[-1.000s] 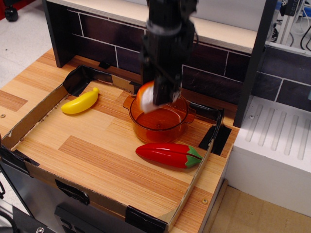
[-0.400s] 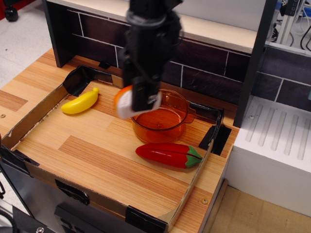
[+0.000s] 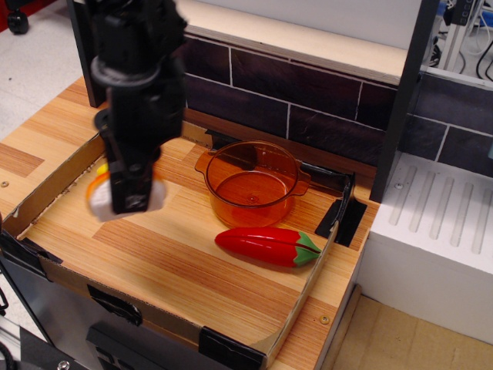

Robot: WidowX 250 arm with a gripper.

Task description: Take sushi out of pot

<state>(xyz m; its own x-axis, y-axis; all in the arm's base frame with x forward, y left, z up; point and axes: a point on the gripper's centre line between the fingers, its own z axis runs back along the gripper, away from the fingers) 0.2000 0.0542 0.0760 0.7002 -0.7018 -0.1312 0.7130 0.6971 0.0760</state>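
One empty pot (image 3: 252,185), sushi (image 3: 104,199) outside

Red chili pepper (image 3: 266,246) with green stem lies near the wooden tray's (image 3: 192,270) right edge.

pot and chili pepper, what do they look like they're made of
Pot: likely transparent orange plastic; the wood grain shows through its wall and the rim glints. Chili pepper: probably glossy moulded plastic, red with a green stem end, with bright highlights along its body.

Wooden table (image 3: 154,254): pot (image 3: 253,185), chili (image 3: 268,246), perhaps banana (image 3: 101,169).
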